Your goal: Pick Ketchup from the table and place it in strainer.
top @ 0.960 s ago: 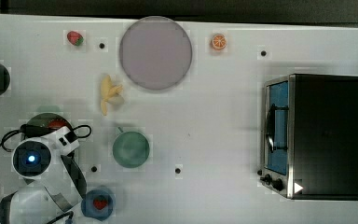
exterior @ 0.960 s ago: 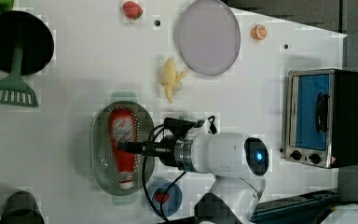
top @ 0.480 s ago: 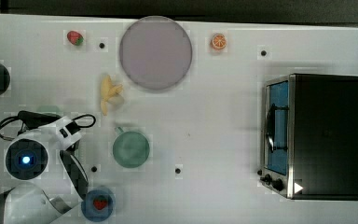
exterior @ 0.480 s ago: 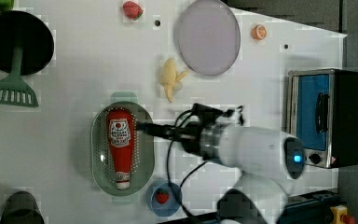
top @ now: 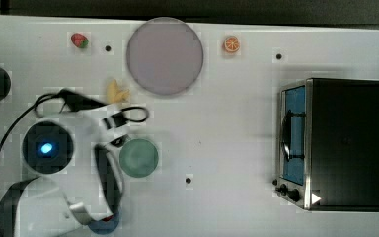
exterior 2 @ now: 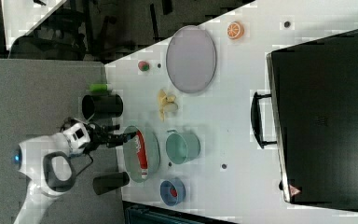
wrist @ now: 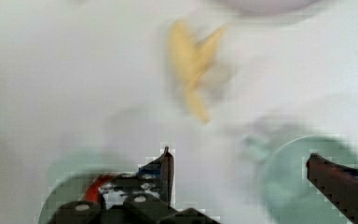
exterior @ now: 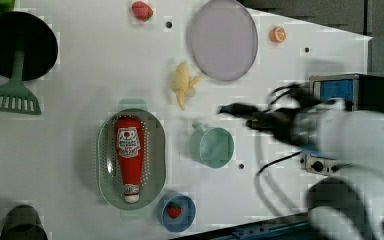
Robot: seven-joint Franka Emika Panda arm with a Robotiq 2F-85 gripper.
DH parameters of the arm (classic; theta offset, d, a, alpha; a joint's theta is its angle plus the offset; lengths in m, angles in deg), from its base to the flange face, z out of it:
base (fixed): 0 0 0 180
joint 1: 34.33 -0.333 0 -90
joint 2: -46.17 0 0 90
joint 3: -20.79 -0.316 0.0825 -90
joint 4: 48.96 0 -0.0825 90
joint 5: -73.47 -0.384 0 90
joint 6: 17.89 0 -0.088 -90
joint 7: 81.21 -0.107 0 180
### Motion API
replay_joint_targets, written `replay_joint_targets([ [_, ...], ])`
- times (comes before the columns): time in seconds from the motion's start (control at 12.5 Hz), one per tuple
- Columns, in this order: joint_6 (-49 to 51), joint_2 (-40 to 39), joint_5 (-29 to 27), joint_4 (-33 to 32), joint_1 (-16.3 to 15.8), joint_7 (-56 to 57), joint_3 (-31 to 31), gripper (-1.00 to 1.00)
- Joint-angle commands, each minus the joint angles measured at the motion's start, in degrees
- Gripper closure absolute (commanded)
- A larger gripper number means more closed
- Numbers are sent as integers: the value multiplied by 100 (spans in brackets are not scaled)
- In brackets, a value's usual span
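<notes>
The Ketchup (exterior: 129, 156) lies flat in the strainer (exterior: 156, 165), cap toward six o'clock in the left view, its red body along the basket's length. In the right view the bottle (exterior 2: 141, 150) rests in the strainer (exterior 2: 153, 149) too. The jaws (wrist: 256, 179) stand spread wide and hold nothing. In the left view the jaws (exterior: 230, 110) sit at about two o'clock from the strainer, well apart from it, above the teal cup (exterior: 212, 146). The banana (exterior: 184, 89) lies at twelve o'clock from the cup, beside the lilac plate (exterior: 222, 39). A blue bowl (exterior: 176, 212) with a strawberry sits just at five o'clock of the strainer. The toaster oven (top: 343, 143) stands at three o'clock on the tabletop (top: 227, 128) in the top view.
</notes>
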Motion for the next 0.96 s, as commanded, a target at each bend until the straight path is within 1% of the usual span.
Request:
replay_joint_targets([
  [0.08, 1074, 683, -4, 514, 428, -300, 819, -100],
  [0.32, 2523, 1100, -276, 1160, 435, -277, 1545, -100],
  [0.56, 3809, 1167, -246, 1827, 438, -235, 1910, -100],
  [0.72, 4283, 1141, -242, 2174, 438, -251, 1932, -100],
  [0.96, 4318, 1117, -245, 2208, 438, -251, 1923, -100],
])
